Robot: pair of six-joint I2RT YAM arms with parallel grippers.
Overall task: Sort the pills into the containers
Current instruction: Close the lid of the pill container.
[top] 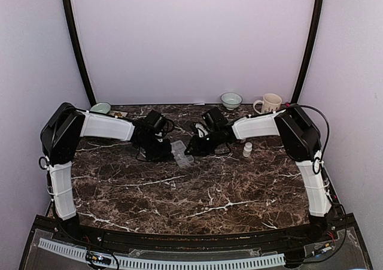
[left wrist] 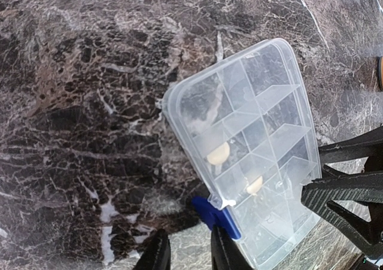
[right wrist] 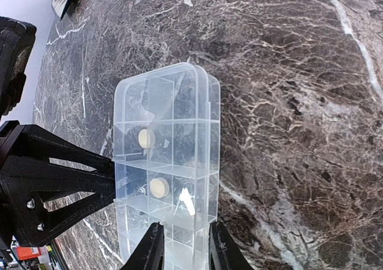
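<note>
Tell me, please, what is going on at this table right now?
Two robot arms meet at a clear plastic box in the middle of the marble table. The left arm has its jaws at the box's blue clasp, still part open. The right arm has its jaws at one end of the box, but its grip is unclear. A few pale pills lie in separate compartments.

- Left arm (top: 108,126) and right arm (top: 257,126) are showing white shells between black joint housings.
- A black cable (top: 327,132) is looping from the right arm (thin, single).
- Left gripper (right wrist: 112,177) is showing black truss-ribbed fingers (right wrist: 60,181) carrying two screws (right wrist: 27,204).
</note>
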